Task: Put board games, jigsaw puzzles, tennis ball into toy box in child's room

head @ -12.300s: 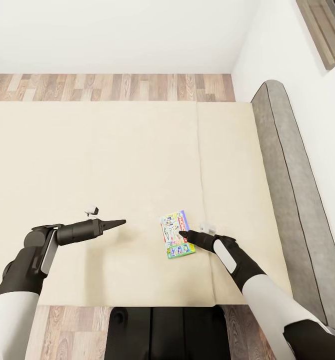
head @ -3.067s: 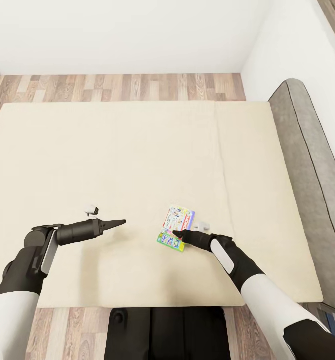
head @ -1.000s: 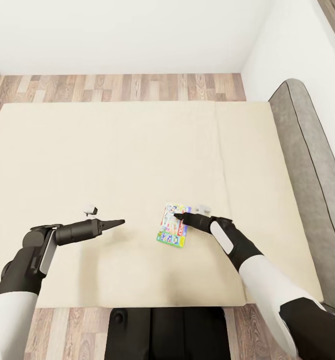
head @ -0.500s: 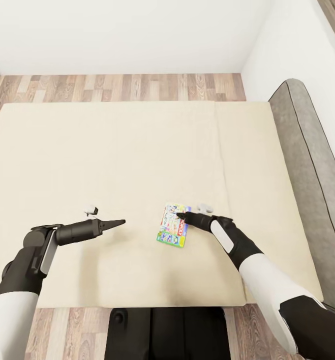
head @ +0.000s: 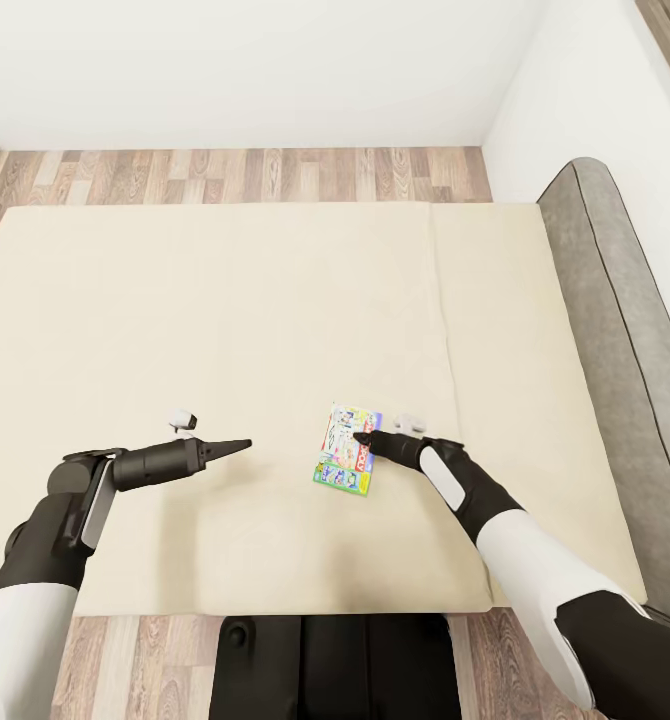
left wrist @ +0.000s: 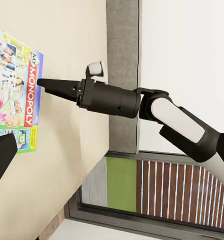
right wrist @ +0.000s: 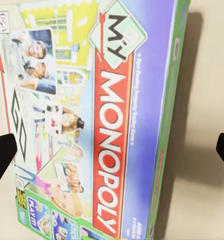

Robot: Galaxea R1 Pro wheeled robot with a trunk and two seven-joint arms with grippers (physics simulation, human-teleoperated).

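a wide cream bed (head: 225, 330) spans the head view, its mattress split by a seam towards the right and edged by a grey frame (head: 615, 330) along the white wall, with wood-plank floor (head: 235, 175) beyond its far side. the robot's two black-sleeved arms reach over the near part of the mattress.

one board game (head: 348, 449), a flat box printed "my monopoly" with a blue, red and green cover, lies flat on the mattress just left of the seam, towards the near edge. the left wrist view catches the same box (left wrist: 14, 90) on the cream surface, and in the right wrist view its cover (right wrist: 91, 120) is seen close up, casting a shadow along one long side.

the right gripper (head: 360, 437) hovers over the box's right half; the right wrist view shows its two fingertips (right wrist: 1, 152) set wide apart at opposite edges of the picture, the box between them and nothing pinched. whether the tips touch the cover cannot be told.

the left gripper (head: 237, 443) points across bare mattress, well to the left of the box, its fingers set wide apart and carrying nothing.
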